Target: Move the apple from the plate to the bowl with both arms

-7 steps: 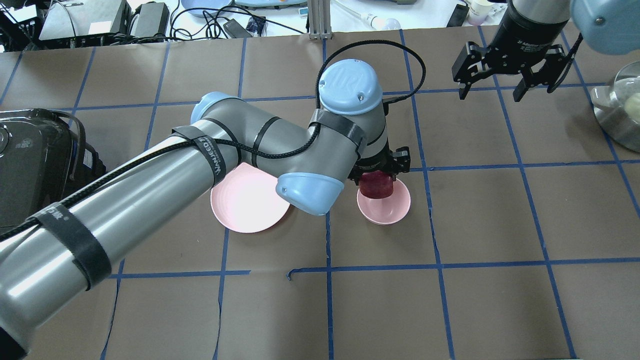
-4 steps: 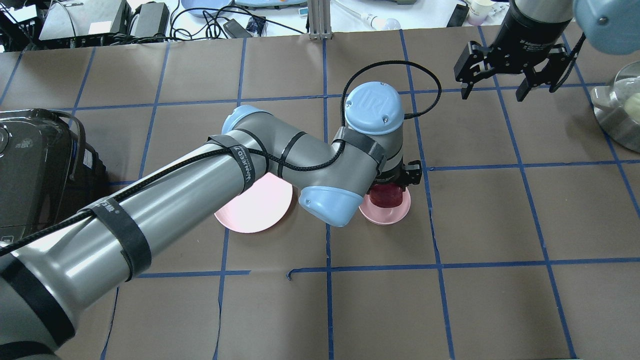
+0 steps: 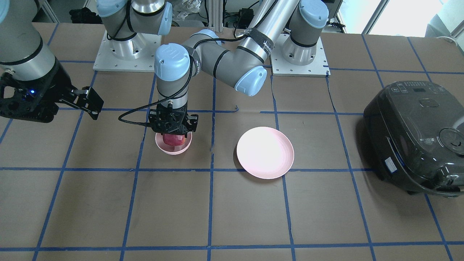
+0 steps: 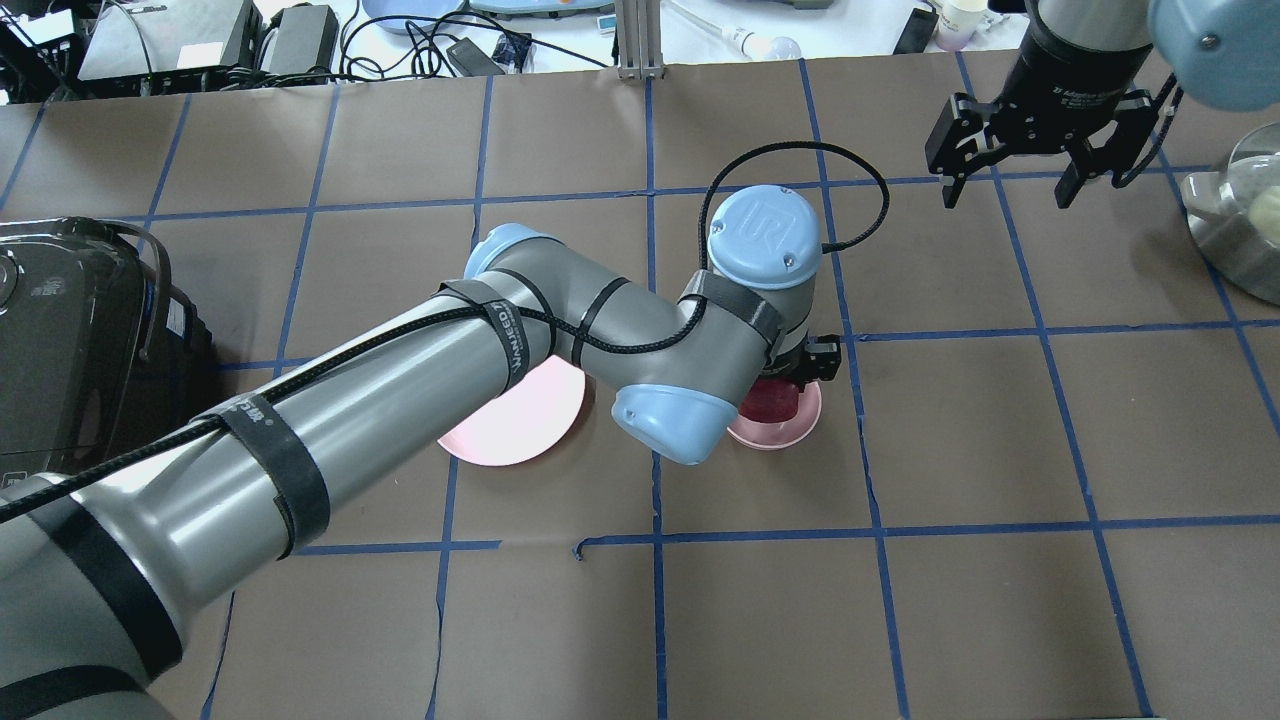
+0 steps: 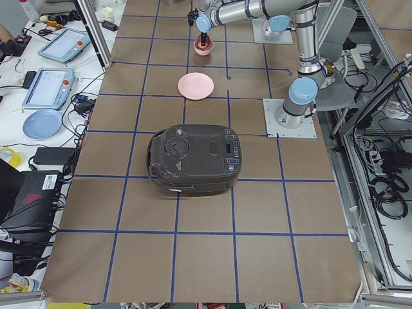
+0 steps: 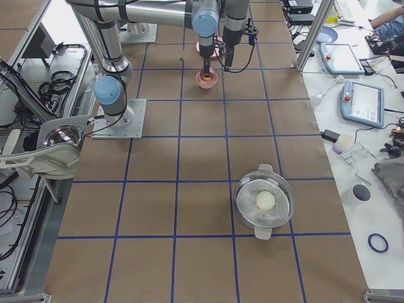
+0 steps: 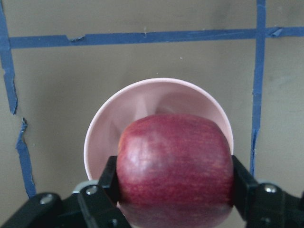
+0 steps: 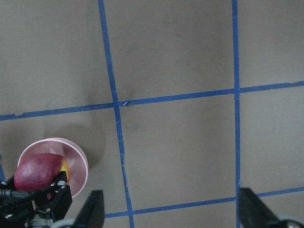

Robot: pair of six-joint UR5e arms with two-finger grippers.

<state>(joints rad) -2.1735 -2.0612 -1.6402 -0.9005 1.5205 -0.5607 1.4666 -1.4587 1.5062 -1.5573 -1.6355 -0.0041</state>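
The dark red apple (image 7: 175, 166) is held between the fingers of my left gripper (image 3: 173, 132), which is shut on it. The apple hangs partly inside the small deep pink bowl (image 3: 174, 148), with its top above the rim (image 7: 142, 95). In the overhead view the left wrist hides part of the apple (image 4: 770, 398) and bowl (image 4: 795, 428). The pale pink plate (image 3: 265, 152) lies bare beside the bowl, partly under the left arm (image 4: 500, 430). My right gripper (image 4: 1005, 185) is open and empty, raised at the far right, well away from the bowl (image 8: 78, 159).
A dark rice cooker (image 3: 417, 137) stands at the table end on my left side. A metal pot with a glass lid (image 4: 1235, 220) stands at the right edge. Blue tape lines mark the brown table into squares.
My left arm has moved right and down, bringing the apple from above the bowl's near rim down into the bowl. My right gripper has drifted slightly right and away, still open.
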